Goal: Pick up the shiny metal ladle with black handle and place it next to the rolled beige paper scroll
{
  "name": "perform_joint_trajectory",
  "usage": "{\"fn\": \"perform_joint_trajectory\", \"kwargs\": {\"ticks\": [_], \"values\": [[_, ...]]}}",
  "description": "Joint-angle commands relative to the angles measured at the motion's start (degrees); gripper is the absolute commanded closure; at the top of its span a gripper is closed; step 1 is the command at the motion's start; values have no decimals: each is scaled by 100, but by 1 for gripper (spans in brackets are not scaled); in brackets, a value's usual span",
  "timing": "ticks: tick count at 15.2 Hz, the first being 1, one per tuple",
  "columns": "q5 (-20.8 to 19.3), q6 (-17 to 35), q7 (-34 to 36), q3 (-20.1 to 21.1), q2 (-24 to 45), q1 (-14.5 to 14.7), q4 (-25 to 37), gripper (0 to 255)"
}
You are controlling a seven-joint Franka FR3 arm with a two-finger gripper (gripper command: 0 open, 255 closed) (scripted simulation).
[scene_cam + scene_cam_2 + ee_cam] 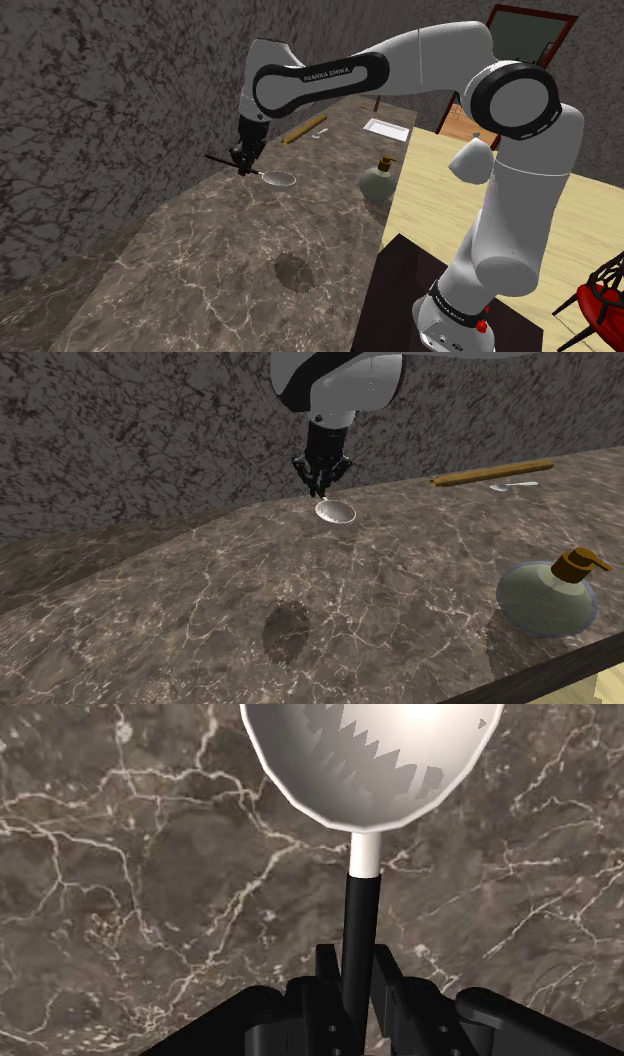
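Pincer point(357, 962) tight on black handle of ladle point(372, 764)

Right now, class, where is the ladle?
In the shoulder view the ladle is clasped in the gripper over the marble counter, close to the wall, down and left of the rolled scroll.

The arm point(520, 210) is glossy white, all rounded shells, with broad black bands at the joints. Small lettering point(300, 76) on one dark band reads FRANKA EMIKA. The gripper point(244, 168) is plain black, and a red button point(484, 325) sits by the base.
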Motion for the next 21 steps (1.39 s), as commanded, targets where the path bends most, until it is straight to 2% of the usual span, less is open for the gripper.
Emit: {"fn": "perform_joint_trajectory", "kwargs": {"ticks": [1,11,21], "values": [[84,29,-276,-70,-154,-166,-199,255],[426,58,-1682,-552,-790,-949,-990,255],[599,-128,-3067,-1143,-914,-1680,-1099,255]]}}
